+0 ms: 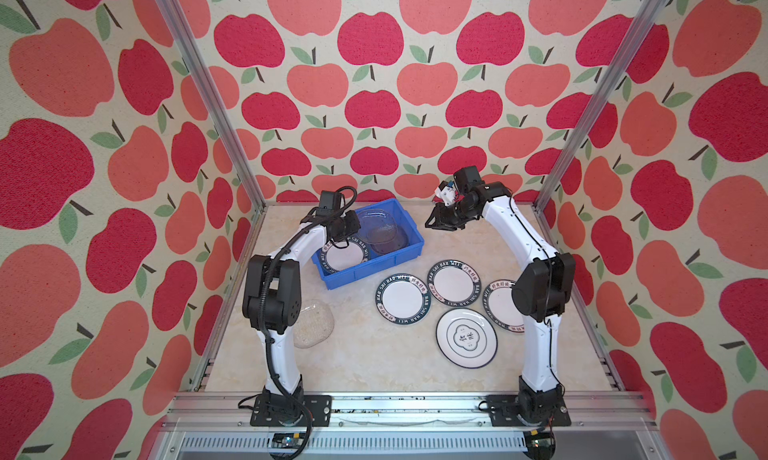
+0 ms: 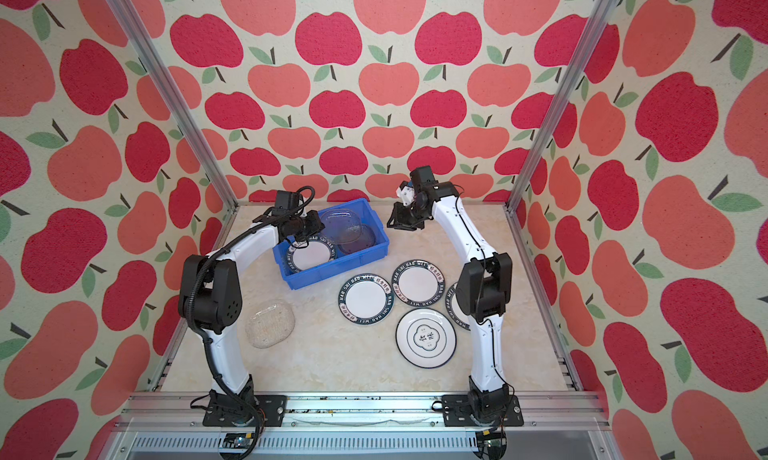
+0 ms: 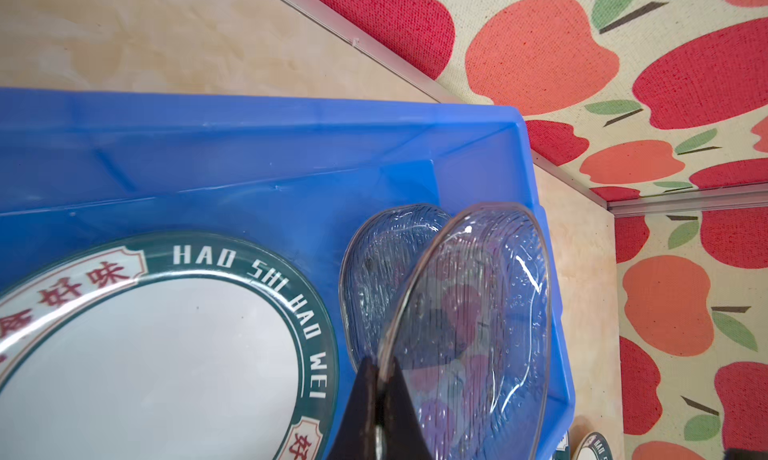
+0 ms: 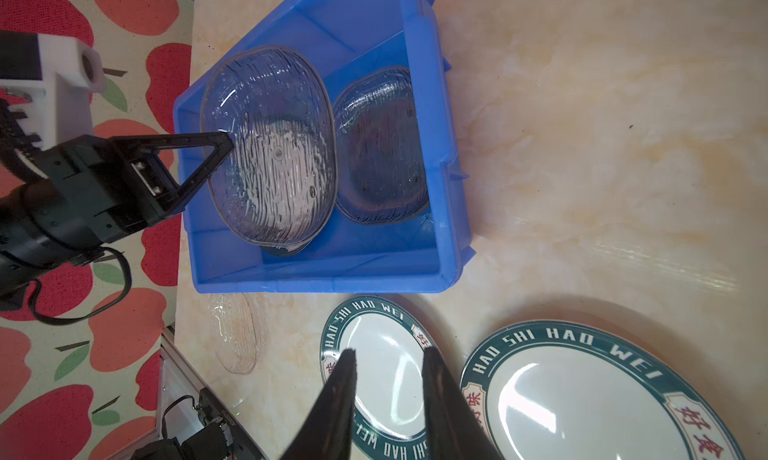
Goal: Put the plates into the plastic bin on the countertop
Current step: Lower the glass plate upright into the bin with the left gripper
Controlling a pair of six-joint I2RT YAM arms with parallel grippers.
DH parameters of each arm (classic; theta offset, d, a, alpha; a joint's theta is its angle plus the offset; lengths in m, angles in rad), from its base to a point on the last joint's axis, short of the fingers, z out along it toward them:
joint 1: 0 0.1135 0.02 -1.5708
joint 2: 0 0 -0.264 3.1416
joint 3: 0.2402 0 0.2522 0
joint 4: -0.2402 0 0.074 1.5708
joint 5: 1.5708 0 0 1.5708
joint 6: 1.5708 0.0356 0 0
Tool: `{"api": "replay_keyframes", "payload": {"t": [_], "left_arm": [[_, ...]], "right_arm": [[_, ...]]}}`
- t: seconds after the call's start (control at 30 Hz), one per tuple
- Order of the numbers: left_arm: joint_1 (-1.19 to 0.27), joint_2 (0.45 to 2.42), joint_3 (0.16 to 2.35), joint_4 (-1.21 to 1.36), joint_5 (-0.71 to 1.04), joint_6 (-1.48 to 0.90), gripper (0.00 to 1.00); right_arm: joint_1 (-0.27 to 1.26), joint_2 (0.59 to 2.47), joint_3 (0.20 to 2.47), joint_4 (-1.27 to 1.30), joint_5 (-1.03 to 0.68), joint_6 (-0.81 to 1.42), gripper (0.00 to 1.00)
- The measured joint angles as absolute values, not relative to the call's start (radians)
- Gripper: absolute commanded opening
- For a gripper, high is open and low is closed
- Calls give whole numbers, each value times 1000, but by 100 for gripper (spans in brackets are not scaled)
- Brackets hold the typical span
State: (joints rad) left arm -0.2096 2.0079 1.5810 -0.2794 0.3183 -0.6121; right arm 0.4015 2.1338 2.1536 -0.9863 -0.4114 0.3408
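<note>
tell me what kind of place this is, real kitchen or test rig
Probably a robot test cell mocked up as a kitchen counter: apple-print walls framed by aluminium rails, a left arm and right arm bolted to the front rail, and plates beside a blue bin on a marble-look countertop.

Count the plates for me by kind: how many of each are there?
Glass plates: 3
Lettered plates: 4
Emblem plate: 1
Total: 8 plates in view
</note>
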Motion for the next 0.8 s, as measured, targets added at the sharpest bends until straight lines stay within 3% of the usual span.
{"api": "replay_keyframes", "payload": {"t": [0.63, 0.73, 0.8], "left_arm": [[-302, 2199, 1694, -277, 234, -725, 0], [-303, 2199, 1694, -278, 225, -728, 23], [-303, 2199, 1694, -278, 218, -731, 43]], "right_arm": [[401, 2097, 2094, -958, -425, 341, 31], [401, 2085, 2094, -958, -428, 341, 31], [401, 2080, 2093, -957, -429, 341, 32]]}}
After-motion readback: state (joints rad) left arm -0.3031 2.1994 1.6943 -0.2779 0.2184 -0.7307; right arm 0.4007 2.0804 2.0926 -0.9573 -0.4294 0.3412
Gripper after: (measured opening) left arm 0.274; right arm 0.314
